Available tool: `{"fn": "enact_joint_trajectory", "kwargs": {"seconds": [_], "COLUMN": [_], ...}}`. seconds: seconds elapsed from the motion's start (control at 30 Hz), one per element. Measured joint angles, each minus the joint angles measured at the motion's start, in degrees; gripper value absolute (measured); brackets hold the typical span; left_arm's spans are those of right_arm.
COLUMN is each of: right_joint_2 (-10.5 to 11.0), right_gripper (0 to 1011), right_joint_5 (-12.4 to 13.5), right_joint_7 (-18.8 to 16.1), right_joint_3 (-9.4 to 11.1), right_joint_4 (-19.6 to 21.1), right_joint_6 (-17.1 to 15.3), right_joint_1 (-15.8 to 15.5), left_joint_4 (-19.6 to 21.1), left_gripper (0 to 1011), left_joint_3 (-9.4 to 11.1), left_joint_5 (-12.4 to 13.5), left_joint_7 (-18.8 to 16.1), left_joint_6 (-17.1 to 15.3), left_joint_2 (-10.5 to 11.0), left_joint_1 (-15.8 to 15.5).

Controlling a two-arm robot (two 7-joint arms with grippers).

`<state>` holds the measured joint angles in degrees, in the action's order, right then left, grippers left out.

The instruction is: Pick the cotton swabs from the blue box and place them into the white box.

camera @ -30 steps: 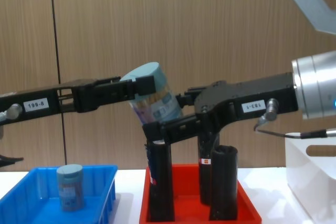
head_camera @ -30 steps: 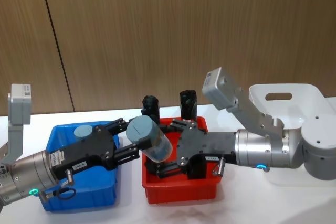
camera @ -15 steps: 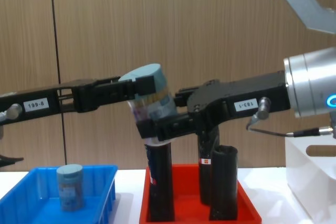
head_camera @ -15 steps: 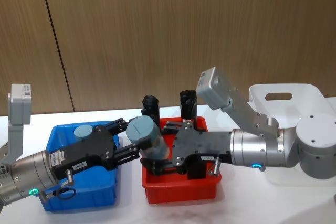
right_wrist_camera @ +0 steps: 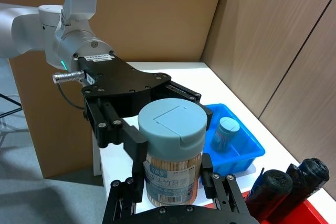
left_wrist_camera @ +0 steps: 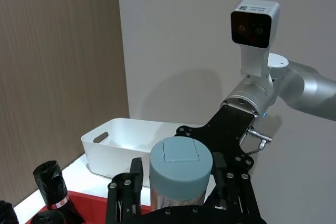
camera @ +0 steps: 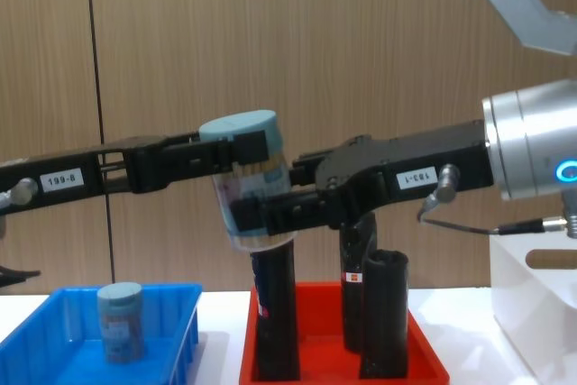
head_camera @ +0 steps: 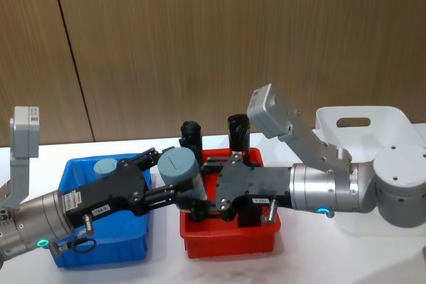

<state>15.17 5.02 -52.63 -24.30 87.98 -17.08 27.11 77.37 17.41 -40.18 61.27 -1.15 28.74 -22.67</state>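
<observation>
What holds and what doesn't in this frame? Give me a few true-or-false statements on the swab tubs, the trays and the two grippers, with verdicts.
1. The right gripper holds a clear cylindrical cotton swab tub in the air, with the left gripper at the tub's upper part. True.
2. A second swab tub lies on its side in the shallow bright blue plastic tray. False: it stands upright there.
3. Tall black cylinders stand in the red plastic tray. True.
4. The white plastic bin sits between the blue and red trays. False: it stands to the right of the red tray.
</observation>
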Motion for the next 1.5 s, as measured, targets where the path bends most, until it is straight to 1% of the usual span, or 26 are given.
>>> {"fn": "enact_joint_trajectory", "kwargs": {"seconds": [0.07,0.13,0.17,0.27,0.57,0.8,1.23,1.5], "right_joint_2": [0.1,0.2,0.2,0.4,1.0,2.0,5.2,7.2], "right_gripper": [622,622,622,622,622,622,622,622], "right_joint_5": [0.1,0.2,0.3,0.6,1.4,2.5,6.2,8.9], "right_joint_7": [0.1,0.3,0.3,0.4,1.3,2.7,8.1,12.5], "right_joint_3": [0.0,-0.1,-0.1,-0.2,-0.2,0.4,3.2,5.4], "right_joint_4": [0.1,0.1,0.2,0.3,0.7,0.7,-0.5,-2.3], "right_joint_6": [-0.1,-0.1,-0.1,-0.2,-0.2,0.0,1.1,1.8], "right_joint_1": [0.0,0.0,0.0,0.0,-0.2,-0.6,-1.8,-2.2], "left_joint_4": [0.0,0.0,0.0,0.0,0.0,0.0,0.0,0.0], "left_gripper": [870,901,945,1003,1004,1004,1004,1004], "left_joint_3": [0.0,0.0,0.0,0.0,0.0,0.0,0.0,0.0], "left_joint_5": [0.0,0.0,0.0,0.0,0.0,0.0,0.0,0.0], "left_joint_7": [0.0,0.0,0.0,0.0,-0.1,-0.1,-0.1,-0.1], "left_joint_6": [0.0,0.0,0.0,0.0,0.0,0.0,0.0,0.0], "left_joint_2": [0.0,0.0,0.0,0.0,0.0,0.0,0.0,0.0], "left_joint_1": [0.0,0.0,0.0,0.0,0.0,0.0,0.0,0.0]}}
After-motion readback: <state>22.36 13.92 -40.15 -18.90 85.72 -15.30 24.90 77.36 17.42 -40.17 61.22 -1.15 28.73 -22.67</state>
